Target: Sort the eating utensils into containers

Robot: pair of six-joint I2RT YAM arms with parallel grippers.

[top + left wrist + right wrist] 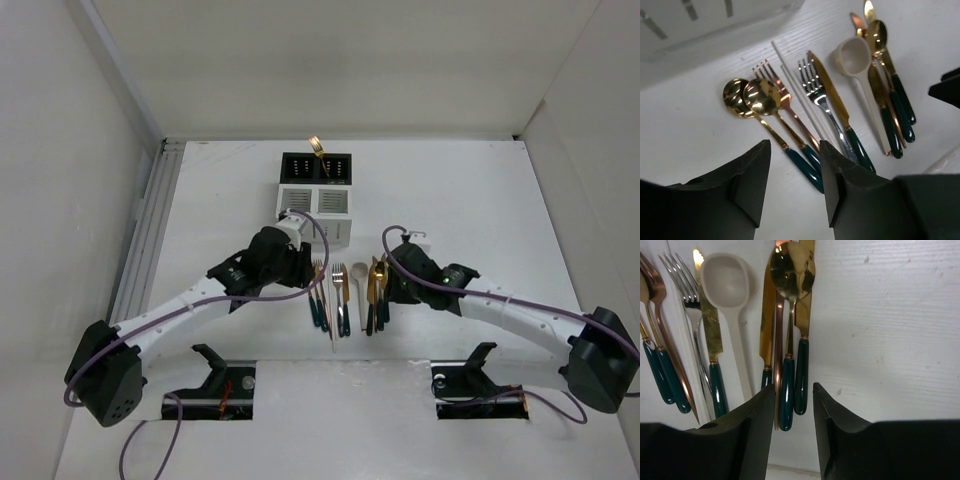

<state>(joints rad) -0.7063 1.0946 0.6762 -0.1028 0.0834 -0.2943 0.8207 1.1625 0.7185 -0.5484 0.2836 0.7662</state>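
Gold-headed, teal-handled utensils (342, 290) lie on the white surface (480, 200), at 6 o'clock from the white slotted holder (313, 203) and black slotted holder (318, 167). The left end effector (795, 150) and right end effector (793, 390) each hover above the utensils; neither has clamped any.

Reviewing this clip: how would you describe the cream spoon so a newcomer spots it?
Start at the white holder in the middle of the table; in front of it, between the left arm and the right arm, lies a row of cutlery. The cream spoon lies right of the row's middle. It is the only spoon that is matte and pale all over; its neighbours shine gold, copper or silver.
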